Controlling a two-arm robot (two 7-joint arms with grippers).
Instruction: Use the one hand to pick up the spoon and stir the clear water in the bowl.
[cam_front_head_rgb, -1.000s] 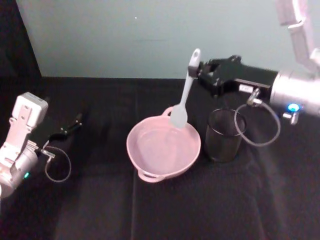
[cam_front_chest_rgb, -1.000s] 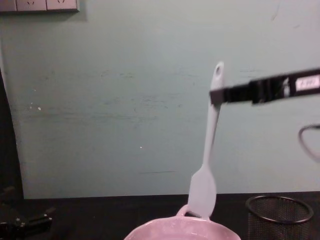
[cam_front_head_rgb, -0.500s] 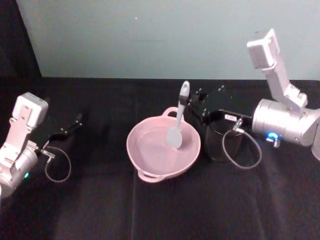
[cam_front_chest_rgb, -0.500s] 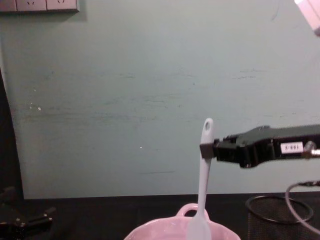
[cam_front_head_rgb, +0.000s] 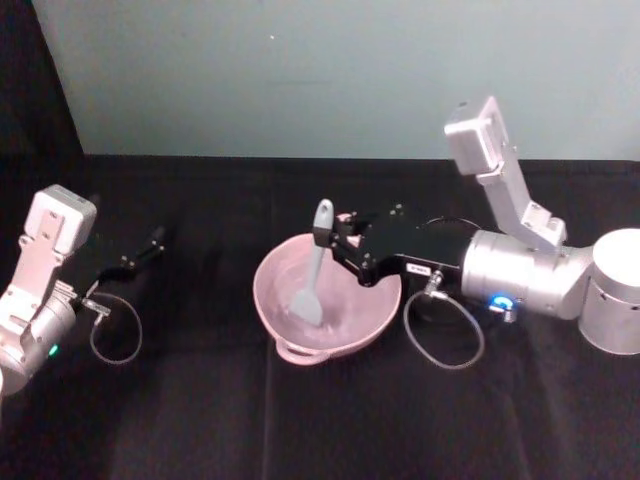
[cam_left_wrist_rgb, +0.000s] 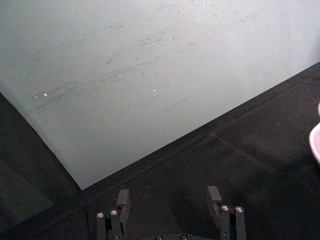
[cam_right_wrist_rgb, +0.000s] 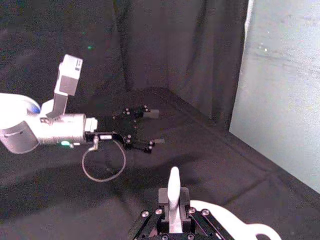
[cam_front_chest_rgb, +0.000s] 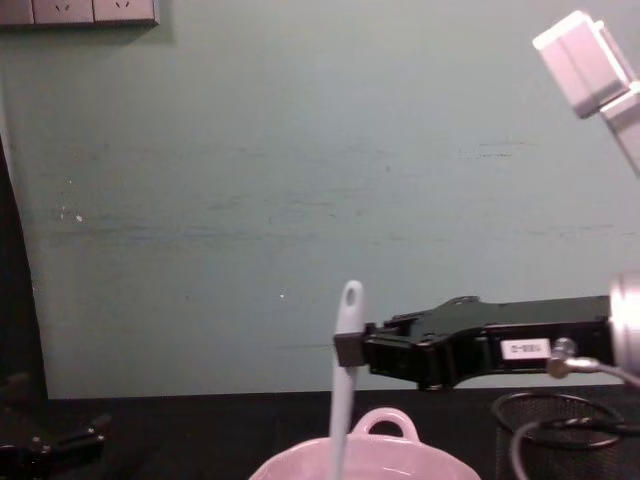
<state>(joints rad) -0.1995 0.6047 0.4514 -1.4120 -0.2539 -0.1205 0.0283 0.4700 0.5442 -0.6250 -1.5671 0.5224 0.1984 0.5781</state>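
Over the middle of the black table, the right gripper reaches in from the right, fingers clamped on the white spoon high on its handle, just below the holed end. The spoon stands near upright, blade down inside the pink bowl. The blade looks dipped in the clear water, though that barely shows against the pink. A black wire-mesh cup sits just right of the bowl. Far left, the left gripper is parked low, fingers spread wide, holding nothing.
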